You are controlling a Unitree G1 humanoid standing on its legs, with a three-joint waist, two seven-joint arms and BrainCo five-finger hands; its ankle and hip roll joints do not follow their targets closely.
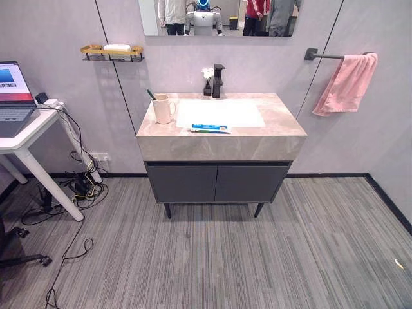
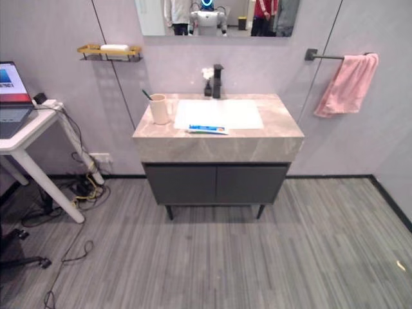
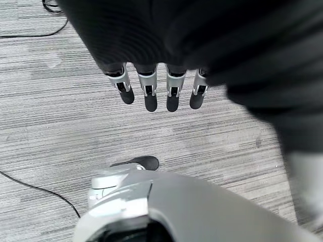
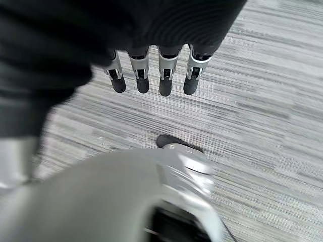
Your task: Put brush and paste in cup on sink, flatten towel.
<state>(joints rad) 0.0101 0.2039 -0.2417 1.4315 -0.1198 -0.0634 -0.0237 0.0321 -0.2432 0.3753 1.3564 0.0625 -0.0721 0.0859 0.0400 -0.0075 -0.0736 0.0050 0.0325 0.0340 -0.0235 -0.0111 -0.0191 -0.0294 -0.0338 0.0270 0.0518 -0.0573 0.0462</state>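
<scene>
both hands (image 3: 151,91) (image 4: 151,75) relaxed, holding nothing; flat paste tube (image 1: 210,128) on marble sink (image 1: 283,138); pink towel (image 1: 347,84) bunched.

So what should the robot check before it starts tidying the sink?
1. Cup upright on the counter, left of the basin: ok.
2. Brush in the cup: a dark handle sticks out of it, probably the brush: cannot tell.
3. Toothpaste in the cup: not ok, it lies flat on the counter at the basin's front edge.
4. Pink towel flat: not ok, it hangs bunched at the far end of the bar.
5. Left hand free: ok, fingers straight over the floor.
6. Right hand free: ok, fingers straight, holding nothing.
</scene>
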